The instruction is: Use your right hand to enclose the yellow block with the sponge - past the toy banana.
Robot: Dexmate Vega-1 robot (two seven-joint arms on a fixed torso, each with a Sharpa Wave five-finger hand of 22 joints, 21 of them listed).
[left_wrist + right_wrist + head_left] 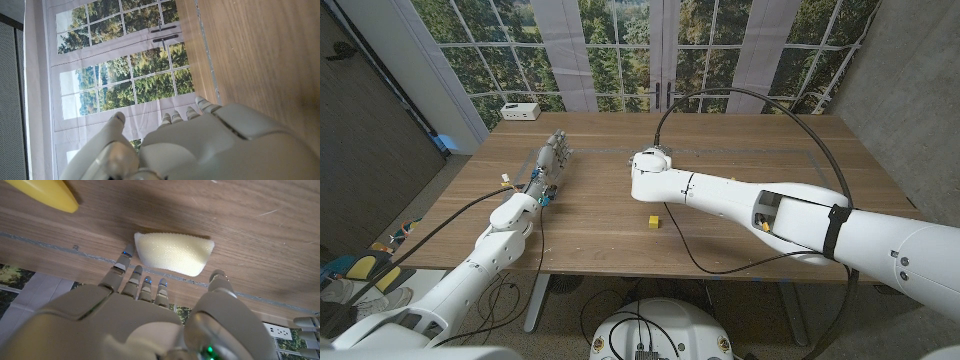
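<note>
The yellow block (pixel 654 222) sits on bare wood near the desk's (pixel 750 140) front edge, at about 6 o'clock from the right hand (pixel 648 160), with open wood all around it. In the right wrist view that hand's spread fingers (pixel 134 276) reach toward the sponge (pixel 174 252), holding nothing, with the toy banana (pixel 42 193) lying apart from both. The left hand (pixel 552 156) stands at 9 o'clock, fingers straight and empty.

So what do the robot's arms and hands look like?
Both arms are glossy white with rounded shells. The right arm has a dark cutout in its forearm, a black band and a black cable looping over the table. The left arm has a black cable too. The left hand is grey-white; the right hand shows small blue lights on its fingers.
</note>
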